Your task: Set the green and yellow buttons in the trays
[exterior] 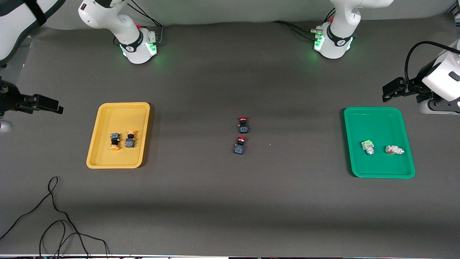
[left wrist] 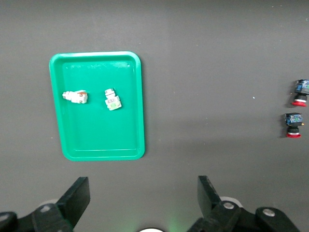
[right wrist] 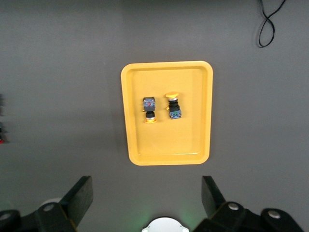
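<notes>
A black cable (exterior: 54, 212) lies looped on the table (exterior: 230, 201) nearest the front camera, toward the right arm's end. Farther back sit the two trays, well apart at either end of the table. The green tray (exterior: 377, 115) is toward the left arm's end and holds both white-bodied green buttons (exterior: 368, 146), lying on their sides near each other but not touching. The yellow tray (exterior: 104, 118) is toward the right arm's end and holds both dark-bodied yellow buttons (exterior: 114, 141), side by side with their orange-yellow caps pointing opposite ways. Between the trays, on the bare table around its middle, two red-capped switches (exterior: 240, 145) lie in a short row, one a little farther from the front camera than the other. Farther still, the grippers hang in the air, the left arm nearly still, the right still moving. The left gripper (left wrist: 144, 195) is over the table's edge beside the green tray, its fingers spread wide with nothing between them. The right gripper (right wrist: 147, 195) is over the table's edge beside the yellow tray, likewise spread wide and empty.
</notes>
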Robot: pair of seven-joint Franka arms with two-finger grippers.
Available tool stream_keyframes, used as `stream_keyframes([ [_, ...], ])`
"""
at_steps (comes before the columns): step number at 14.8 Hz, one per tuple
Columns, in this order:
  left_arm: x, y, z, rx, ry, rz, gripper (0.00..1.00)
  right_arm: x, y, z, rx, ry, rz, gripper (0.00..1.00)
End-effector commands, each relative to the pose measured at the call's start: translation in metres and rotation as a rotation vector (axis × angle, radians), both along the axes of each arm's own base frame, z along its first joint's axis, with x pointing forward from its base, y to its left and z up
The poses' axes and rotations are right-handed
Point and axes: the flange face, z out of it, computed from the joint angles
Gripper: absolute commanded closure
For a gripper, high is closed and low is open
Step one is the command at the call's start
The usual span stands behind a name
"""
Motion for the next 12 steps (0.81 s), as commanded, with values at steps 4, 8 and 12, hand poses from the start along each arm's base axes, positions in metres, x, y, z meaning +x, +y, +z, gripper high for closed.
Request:
stream_keyframes([
  [4, -0.004, 0.0, 0.005, 0.026, 0.01, -0.011, 0.01, 0.009, -0.027, 0.011, 0.023, 0.048, -0.019, 0.0],
  [8, -0.004, 0.0, 0.007, 0.026, 0.003, -0.011, 0.01, 0.005, -0.023, 0.012, -0.025, 0.083, 0.067, 0.0],
  [12, -0.004, 0.001, 0.006, 0.026, 0.005, -0.01, 0.01, -0.007, -0.019, 0.016, -0.057, 0.057, 0.093, 0.0],
])
